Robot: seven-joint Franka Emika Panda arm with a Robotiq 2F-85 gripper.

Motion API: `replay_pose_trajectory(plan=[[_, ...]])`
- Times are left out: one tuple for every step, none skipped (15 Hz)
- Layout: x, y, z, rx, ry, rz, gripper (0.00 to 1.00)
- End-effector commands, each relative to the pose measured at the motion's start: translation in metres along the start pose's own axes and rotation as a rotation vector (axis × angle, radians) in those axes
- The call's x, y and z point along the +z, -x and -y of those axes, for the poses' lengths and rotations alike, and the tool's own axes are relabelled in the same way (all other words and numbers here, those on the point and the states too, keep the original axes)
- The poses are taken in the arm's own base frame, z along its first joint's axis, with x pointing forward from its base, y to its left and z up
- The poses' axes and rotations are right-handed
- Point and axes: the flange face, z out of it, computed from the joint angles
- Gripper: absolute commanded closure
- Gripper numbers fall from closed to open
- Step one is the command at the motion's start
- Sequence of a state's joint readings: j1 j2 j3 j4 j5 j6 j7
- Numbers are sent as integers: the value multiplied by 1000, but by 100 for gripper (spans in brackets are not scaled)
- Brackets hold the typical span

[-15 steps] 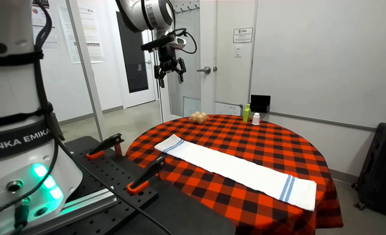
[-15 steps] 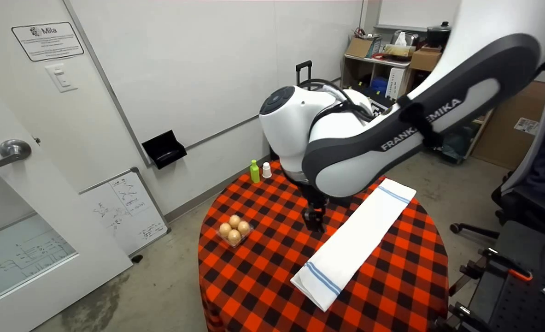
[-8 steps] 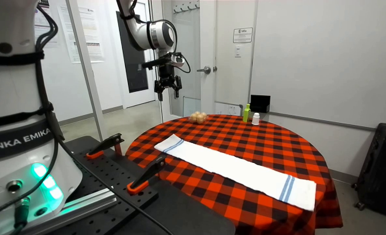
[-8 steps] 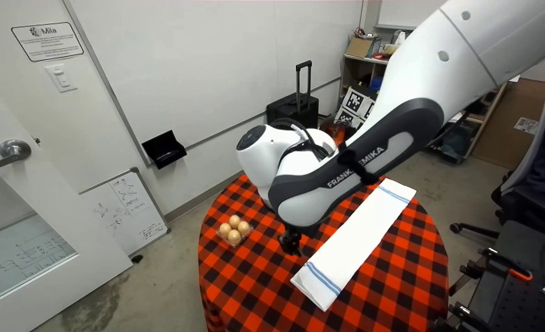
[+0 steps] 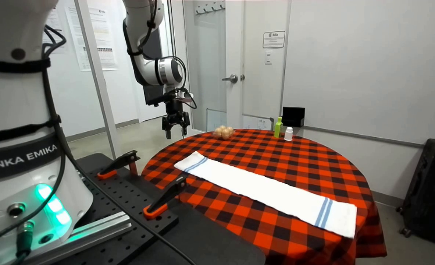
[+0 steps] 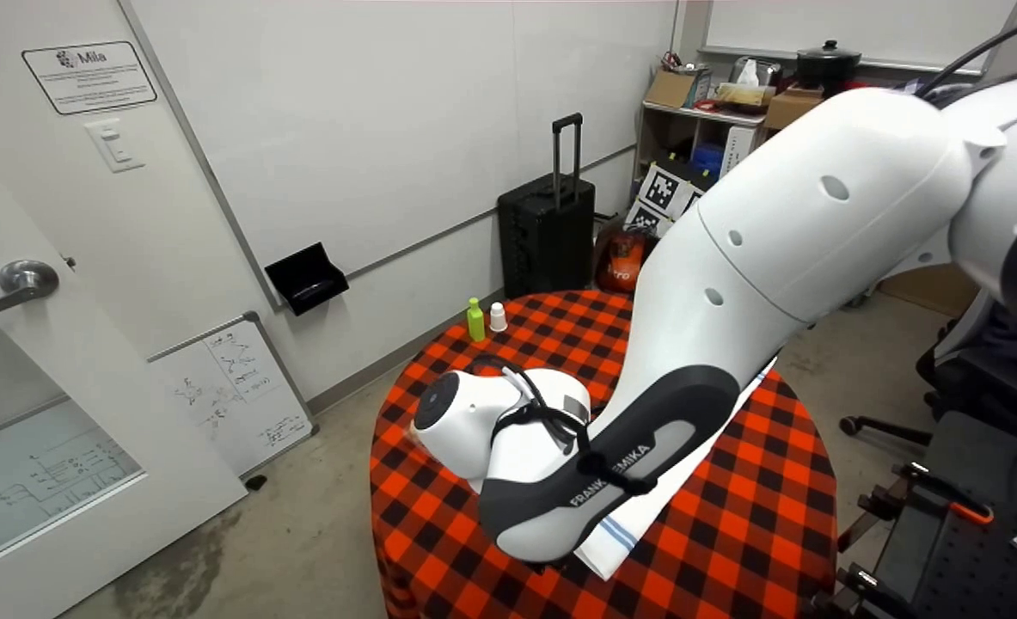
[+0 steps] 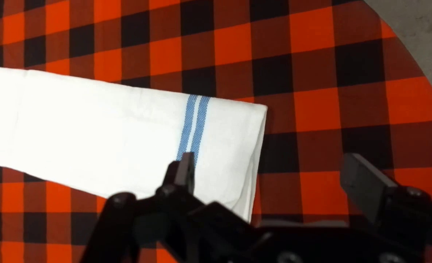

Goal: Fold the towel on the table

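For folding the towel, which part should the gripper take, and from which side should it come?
I would pinch the towel by its short edge beyond the blue stripes in the wrist view, coming straight down from above. It lies flat, and its layers show slightly parted at that edge, which may ease pinching. The open gripper appears to straddle that edge there.

bright, even light, towel (image 7: 117,131) nearly overexposed in wrist view, gripper (image 7: 270,157) dark
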State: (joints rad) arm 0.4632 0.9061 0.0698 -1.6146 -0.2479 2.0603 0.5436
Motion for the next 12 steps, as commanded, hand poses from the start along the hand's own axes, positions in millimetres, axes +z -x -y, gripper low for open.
replay_pose_trajectory(plan=[[10,-19,-2,88,37,-27,0],[14,-23,-4,112,43,-32,0],[19,-26,-5,127,51,-45,0],[23,-30,-6,143,45,-64,0],[27,-34,-7,154,32,-76,0],[32,-38,-7,166,32,-95,0],[36,-41,-8,177,26,-103,0],[41,-44,-9,183,17,-108,0],[45,-45,-9,190,8,-108,0],[50,-47,-10,197,7,-111,0],[55,-48,-12,206,11,-113,0],[60,-49,-14,217,15,-112,0]])
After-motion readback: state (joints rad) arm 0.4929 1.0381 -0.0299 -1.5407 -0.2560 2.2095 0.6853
